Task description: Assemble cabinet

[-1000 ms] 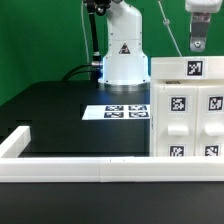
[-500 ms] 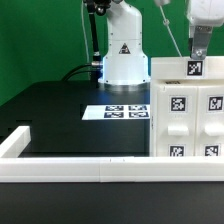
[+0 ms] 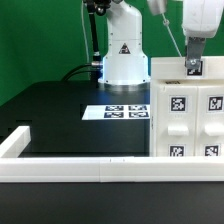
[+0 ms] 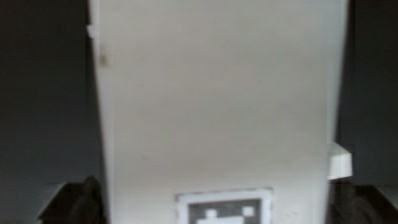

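The cabinet (image 3: 187, 108) stands upright at the exterior view's right, near the front of the black table (image 3: 60, 120). It is a large white box whose near face carries several black-and-white square tags, with one more tag on its top face. Its lower edge sits just behind the long white border rail (image 3: 90, 170), which runs along the near side of the table and turns back at the exterior view's left.

In the wrist view the cabinet (image 4: 217, 110) fills most of the picture as a tall white slab, a tag showing at one end, with dark table on both sides.

The gripper (image 3: 194, 62) hangs right over the top of the cabinet, its tips down at the top tag. In the wrist view the two dark fingers (image 4: 79, 198) stand one on each side of the white body, spread wide around it; whether the pads actually touch the sides cannot be told.

Left of the cabinet, further back on the table, lies the marker board (image 3: 115, 111), flat, next to the cabinet's far left corner. Behind it rises the white robot base (image 3: 124, 55) against a green backdrop (image 3: 40, 35).
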